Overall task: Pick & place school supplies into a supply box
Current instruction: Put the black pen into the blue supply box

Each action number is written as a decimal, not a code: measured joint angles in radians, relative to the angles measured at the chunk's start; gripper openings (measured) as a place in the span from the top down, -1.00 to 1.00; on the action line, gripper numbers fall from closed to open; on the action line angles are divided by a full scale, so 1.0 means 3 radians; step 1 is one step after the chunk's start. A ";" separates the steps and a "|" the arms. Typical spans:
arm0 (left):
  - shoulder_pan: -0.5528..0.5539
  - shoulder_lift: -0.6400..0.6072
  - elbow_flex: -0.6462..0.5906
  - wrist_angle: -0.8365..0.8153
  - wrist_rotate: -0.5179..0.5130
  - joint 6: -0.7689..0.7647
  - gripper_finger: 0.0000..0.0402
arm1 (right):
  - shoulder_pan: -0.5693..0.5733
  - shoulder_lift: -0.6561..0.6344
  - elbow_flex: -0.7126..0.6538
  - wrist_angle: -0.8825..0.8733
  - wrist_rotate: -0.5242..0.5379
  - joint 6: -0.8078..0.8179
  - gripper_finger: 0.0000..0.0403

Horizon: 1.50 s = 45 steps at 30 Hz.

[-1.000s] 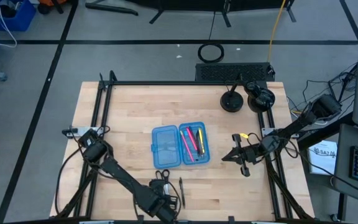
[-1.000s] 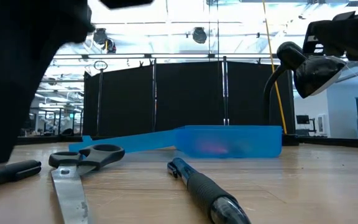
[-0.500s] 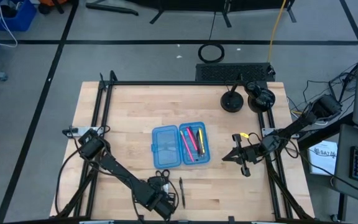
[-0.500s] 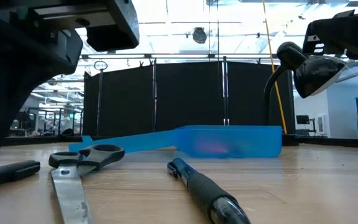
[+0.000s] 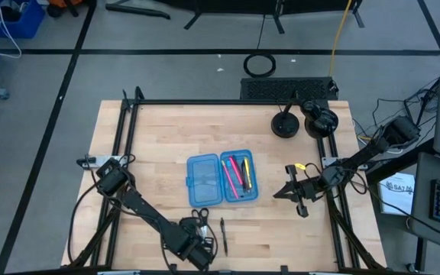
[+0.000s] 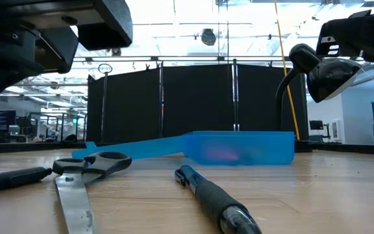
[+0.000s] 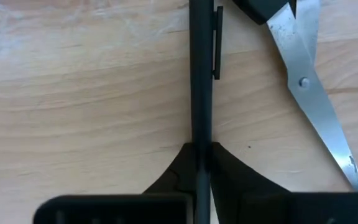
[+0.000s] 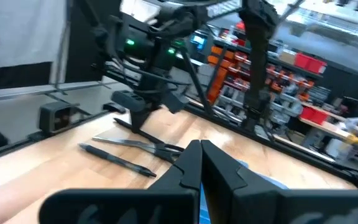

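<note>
fingers [image 7: 225,171] of the left gripper [image 7: 202,163] are pinched on a thin dark pen [image 7: 201,81], which runs straight up the middle of the left wrist view from between them to the top edge, lying on the wooden table [image 7: 86,93]. scissors [image 7: 306,81] with silver blades sit just beside the pen, in the upper right of that frame, tips pointing to the lower right.

from above, the left gripper [image 5: 197,246] is at the bottom centre of the frame, near the table's front edge, with the scissors [image 5: 199,218] just above it and a second dark pen [image 5: 223,234] just to its right.

the blue pencil case [image 5: 221,179] lies open in the middle of the table [image 5: 159,137], its left half looking empty, its right half holding pink and yellow pens [image 5: 237,175]. in the low view the case [image 6: 239,147] stands behind the scissors [image 6: 76,179] and the second pen [image 6: 216,200].

the right gripper [image 5: 285,192] hovers right of the case, well apart from it, fingers [image 8: 219,165] closed on nothing. two black round objects [image 5: 302,121] sit at the upper right of the table.
</note>
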 joint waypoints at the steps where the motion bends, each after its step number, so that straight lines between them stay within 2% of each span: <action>1: -0.0001 0.0000 0.0000 0.0010 -0.0027 -0.0004 0.89 | -0.0001 -0.0001 0.0000 0.0000 -0.0049 -0.0001 1.00; 4: -0.0011 0.0000 0.0002 0.0023 -0.0048 -0.0050 0.88 | -0.0001 0.0000 0.0000 0.0000 -0.0209 -0.0010 1.00; 7: -0.0068 0.0005 0.0074 -0.0086 -0.0144 -0.0097 0.82 | -0.0001 -0.0001 0.0000 -0.0001 -0.0226 -0.0010 1.00; 16: -0.0367 0.0067 0.0497 -0.0920 -0.0653 -0.0544 0.90 | -0.0001 -0.0001 0.0000 -0.0001 -0.0217 -0.0008 1.00; 21: -0.0431 0.0052 0.0687 -0.1050 -0.0698 -0.0558 0.90 | -0.0001 0.0000 0.0000 -0.0001 -0.0217 -0.0003 1.00; 26: -0.0403 0.0051 0.0857 -0.1101 -0.1114 -0.0379 0.90 | -0.0001 -0.0001 0.0000 0.0000 -0.0218 -0.0001 1.00; 30: -0.0282 0.0035 0.1066 -0.1284 -0.1475 -0.0095 0.90 | -0.0001 -0.0001 0.0000 0.0007 -0.0217 -0.0001 1.00; 34: -0.0011 -0.0016 0.1323 -0.1300 -0.1742 0.0488 0.90 | -0.0001 -0.0001 0.0001 0.0071 -0.0218 0.0038 1.00; 42: 0.0895 -0.0037 0.1670 -0.1157 -0.1416 0.1997 0.90 | -0.0001 0.0000 0.0001 0.0137 -0.0218 0.0038 1.00; 45: 0.1264 -0.0041 0.1692 -0.1074 -0.1122 0.2391 0.90 | -0.0001 -0.0001 0.0001 0.0127 -0.0217 0.0038 1.00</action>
